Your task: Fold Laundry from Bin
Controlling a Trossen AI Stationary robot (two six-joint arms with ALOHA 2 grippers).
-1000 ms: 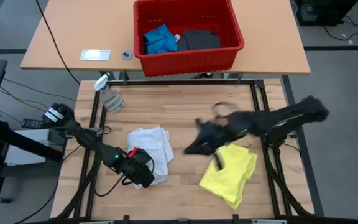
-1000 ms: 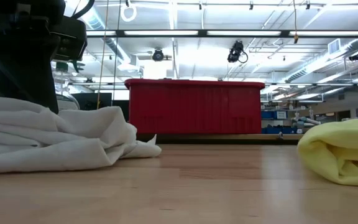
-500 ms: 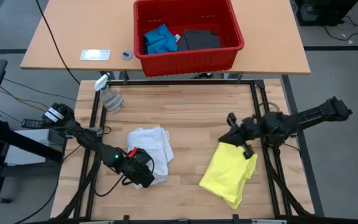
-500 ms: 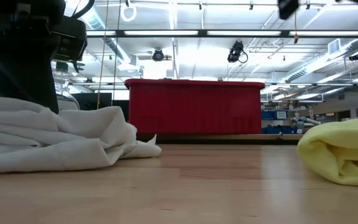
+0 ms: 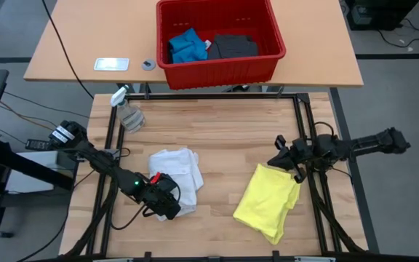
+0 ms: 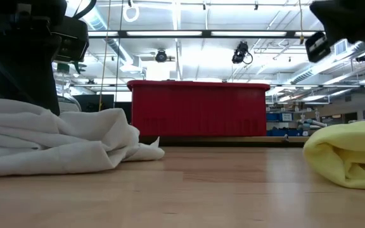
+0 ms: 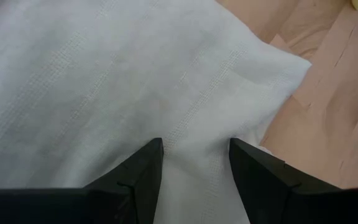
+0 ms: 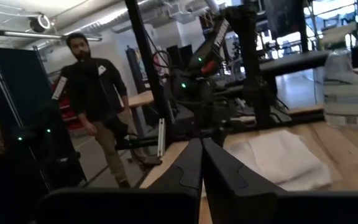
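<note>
A folded white shirt (image 5: 177, 169) lies on the wooden table at the near left. My left gripper (image 5: 173, 209) stands open at the shirt's near edge, slanting down, with white cloth (image 7: 166, 81) filling its wrist view. A folded bright yellow T-shirt (image 5: 269, 200) lies at the near right. Above its far edge, my right gripper (image 5: 272, 161) is shut, about level, pointing toward the table's left, and holds nothing. The red bin (image 5: 195, 73) stands on the tan table beyond, holding a blue piece (image 5: 188, 45) and a dark grey piece (image 5: 233, 46). My left gripper's two fingers (image 7: 143, 167) stand apart on either side of a low ridge of the white shirt (image 7: 194, 134), coming from above at a slant. I cannot tell whether they touch the cloth. The shirt lies flat on the table.
A clear spray bottle (image 5: 127, 110) stands at the table's far left corner. A white flat device (image 5: 112, 64) and a small round thing (image 5: 148, 64) lie on the tan table. A dark metal frame (image 5: 300, 116) borders the wooden top. A person (image 8: 95, 99) stands beyond the table's left side.
My right gripper has drawn back from over the table's middle toward the right edge and come down, staying shut; it now shows at the low view's upper right. The yellow T-shirt and the white shirt have kept their places.
</note>
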